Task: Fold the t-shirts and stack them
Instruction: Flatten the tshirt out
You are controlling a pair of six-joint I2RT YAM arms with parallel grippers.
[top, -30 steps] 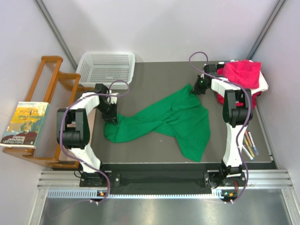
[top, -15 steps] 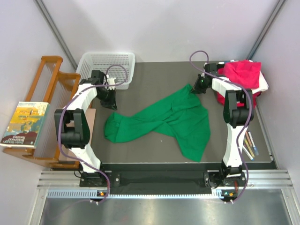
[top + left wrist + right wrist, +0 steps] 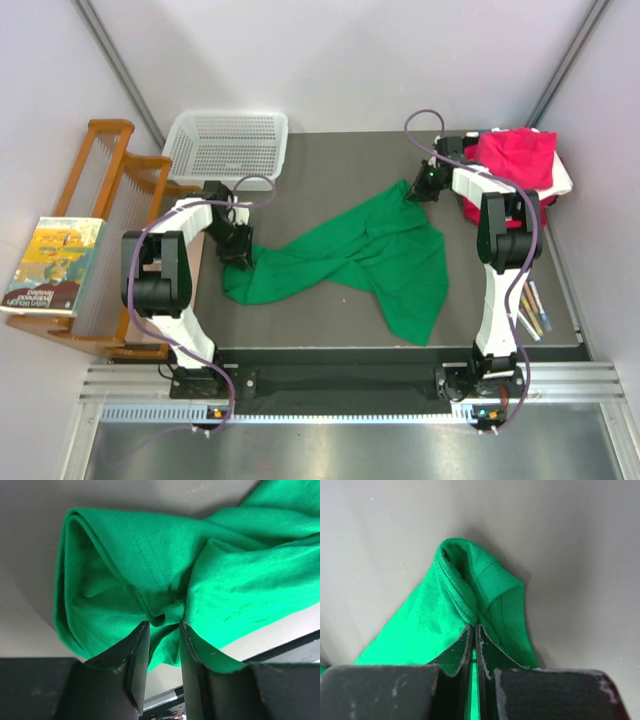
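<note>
One green t-shirt (image 3: 370, 260) lies crumpled on the counter (image 3: 330, 165), its long axis running from near left to far right.

Left tool (image 3: 238, 256): down at the shirt's left end. Its jaws stand slightly apart and straddle a raised fold of cloth. The wrist view shows the fold between the tips but no firm pinch.

Right tool (image 3: 418, 192): at the shirt's far right end. Its jaws are together and clamped on a hemmed edge of the same shirt.

Finding: each arm is at the end nearer to it, and the body of the shirt lies between the two tools. From the left tool the cloth runs off to the right.

Judgement: the shirt is not yet spread or folded. The next move calls for the left tool to close on its fold, so both ends can be drawn apart along that diagonal. The bunched cloth may give it several layers at once.

Noted: the pile of other shirts (image 3: 515, 160), magenta on top, sits at the far right corner, and a basket (image 3: 225, 145) at the far left.
</note>
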